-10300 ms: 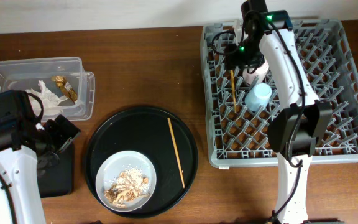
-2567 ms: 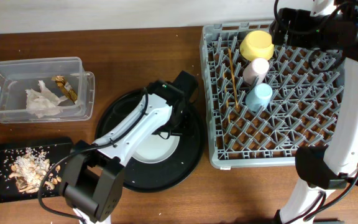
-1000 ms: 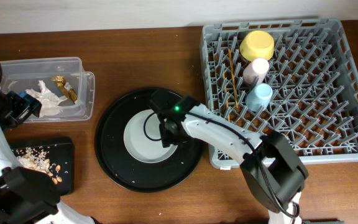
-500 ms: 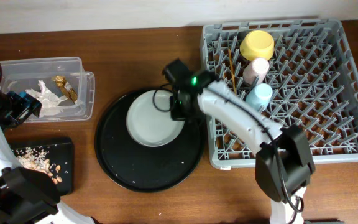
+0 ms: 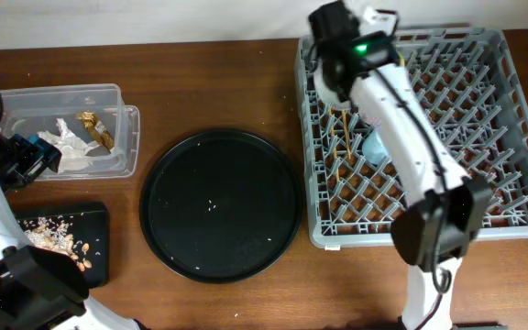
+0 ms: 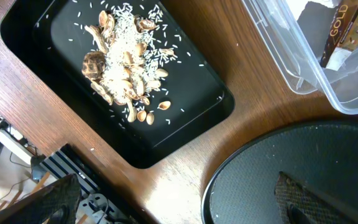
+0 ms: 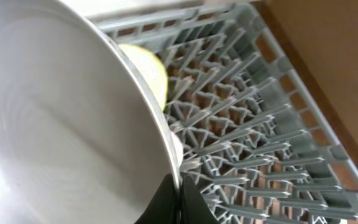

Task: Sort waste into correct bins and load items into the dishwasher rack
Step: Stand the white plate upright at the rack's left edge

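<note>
Over the 11 o'clock corner of the rack (image 5: 484, 137), the right gripper (image 7: 178, 202) is pinching the plate (image 7: 55, 124) by its rim beside the bowl (image 7: 148, 71), so clipping the rack could twist it loose.

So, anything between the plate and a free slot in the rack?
Yes, close by: the yellow bowl sits just behind the plate held in the right gripper, with chopsticks and light blue cup beside the arm. The dishwasher rack's right-hand pegs look free.
</note>
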